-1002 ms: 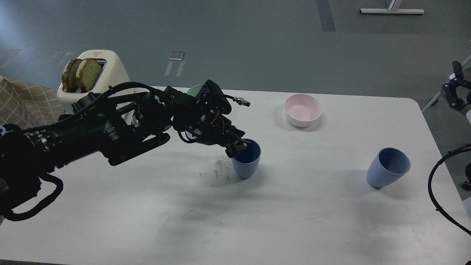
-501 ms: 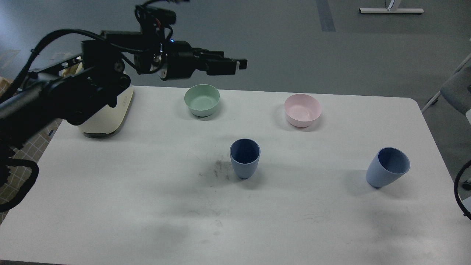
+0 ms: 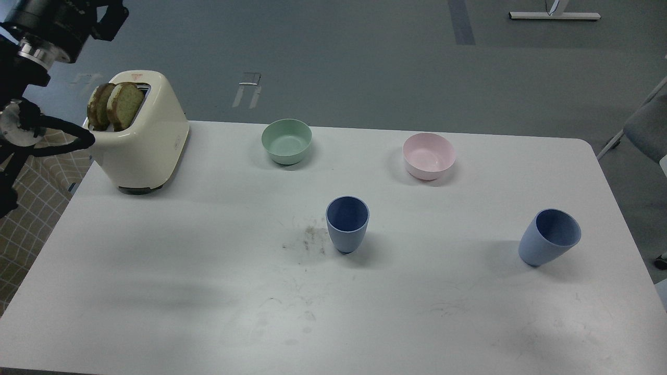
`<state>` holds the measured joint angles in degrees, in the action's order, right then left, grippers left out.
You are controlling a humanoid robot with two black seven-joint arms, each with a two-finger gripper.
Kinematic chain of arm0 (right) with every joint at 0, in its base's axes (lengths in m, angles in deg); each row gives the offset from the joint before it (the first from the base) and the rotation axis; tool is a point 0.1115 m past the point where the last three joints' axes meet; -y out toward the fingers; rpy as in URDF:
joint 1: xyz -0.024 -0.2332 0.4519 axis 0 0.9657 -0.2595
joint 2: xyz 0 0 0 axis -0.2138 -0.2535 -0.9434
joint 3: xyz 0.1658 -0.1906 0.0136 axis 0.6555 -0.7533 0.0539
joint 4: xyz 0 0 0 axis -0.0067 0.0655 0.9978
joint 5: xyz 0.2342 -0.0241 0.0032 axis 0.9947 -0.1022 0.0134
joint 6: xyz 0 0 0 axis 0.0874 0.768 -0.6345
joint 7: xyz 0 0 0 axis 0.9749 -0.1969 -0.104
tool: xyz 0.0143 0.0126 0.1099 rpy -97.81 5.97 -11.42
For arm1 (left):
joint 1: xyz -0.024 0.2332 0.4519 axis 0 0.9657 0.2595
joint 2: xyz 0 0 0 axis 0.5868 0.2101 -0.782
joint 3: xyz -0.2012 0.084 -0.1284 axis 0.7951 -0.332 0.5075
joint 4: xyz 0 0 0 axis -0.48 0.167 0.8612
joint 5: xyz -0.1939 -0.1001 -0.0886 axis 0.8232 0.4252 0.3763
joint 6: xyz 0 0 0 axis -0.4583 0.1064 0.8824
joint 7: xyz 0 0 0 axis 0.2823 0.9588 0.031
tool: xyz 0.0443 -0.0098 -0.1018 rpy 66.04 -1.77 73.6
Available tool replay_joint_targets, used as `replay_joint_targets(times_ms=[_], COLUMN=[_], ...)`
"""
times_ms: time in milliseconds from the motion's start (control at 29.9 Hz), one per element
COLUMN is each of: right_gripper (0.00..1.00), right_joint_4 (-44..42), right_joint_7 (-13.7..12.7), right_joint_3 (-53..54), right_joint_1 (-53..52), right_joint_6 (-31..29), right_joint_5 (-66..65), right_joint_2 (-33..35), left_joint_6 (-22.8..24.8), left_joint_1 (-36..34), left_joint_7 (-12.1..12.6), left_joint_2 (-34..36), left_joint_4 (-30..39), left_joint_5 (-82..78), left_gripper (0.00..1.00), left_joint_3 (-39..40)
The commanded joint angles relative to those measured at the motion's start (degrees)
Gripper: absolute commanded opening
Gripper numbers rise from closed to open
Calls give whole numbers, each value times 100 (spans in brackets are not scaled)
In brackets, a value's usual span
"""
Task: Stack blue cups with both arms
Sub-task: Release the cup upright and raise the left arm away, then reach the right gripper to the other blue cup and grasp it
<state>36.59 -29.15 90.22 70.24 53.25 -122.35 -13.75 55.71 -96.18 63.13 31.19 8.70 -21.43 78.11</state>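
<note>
Two dusty-blue cups stand apart on the white table (image 3: pixel 156 271). One blue cup (image 3: pixel 347 224) is upright near the middle. The other blue cup (image 3: pixel 550 237) stands near the right edge and is upright too. Both are empty and nothing touches them. My left arm is raised at the top left corner, far from both cups. Its gripper (image 3: pixel 110 14) is partly cut off by the top edge, and I cannot tell how its fingers stand. My right arm is out of view.
A cream toaster (image 3: pixel 143 140) with two bread slices (image 3: pixel 115 105) stands at the back left. A mint-green bowl (image 3: pixel 286 139) and a pale pink bowl (image 3: pixel 429 155) sit along the far side. Dark smudges (image 3: pixel 307 240) lie left of the middle cup. A checked cloth (image 3: pixel 28 208) is off the table's left edge.
My left gripper has let go of the middle cup's rim, risen and swung back to the top left corner. The cup stays upright. The right arm's cable has left the view.
</note>
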Motion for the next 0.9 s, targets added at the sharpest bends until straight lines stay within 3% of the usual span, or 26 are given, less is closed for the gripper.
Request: replay_joint_targets(times_ms=[0,134,501,735,869], right_gripper=[100,100,100,95,91], right_joint_4=[656,1211,1238,1011,957], right_joint_7=[4,4,4,-5,-13], right_joint_3=[-4,-188,-1373,-1858,-1999], right_joint_1=[178,460,1505,1506,1462], right_joint_6=[2,2,77,280,280], right_joint_5=[-1522,-2783,-4769,-4964,-4973], right_joint_2=[9,9,-35,-79,-62], left_joint_6=[7,8,95,446,508], left_joint_1=[361,599,775,828,828], left_joint_7=[22,39,101,426,435], left_joint_2=[-112,-332,-341,-341,-332], left_joint_4=[-154,-155,-146,-189,-216], left_joint_5=[217,437,454,446,446], left_gripper=[98,98,98,98,98], left_joint_3=[515,903,965,912,973])
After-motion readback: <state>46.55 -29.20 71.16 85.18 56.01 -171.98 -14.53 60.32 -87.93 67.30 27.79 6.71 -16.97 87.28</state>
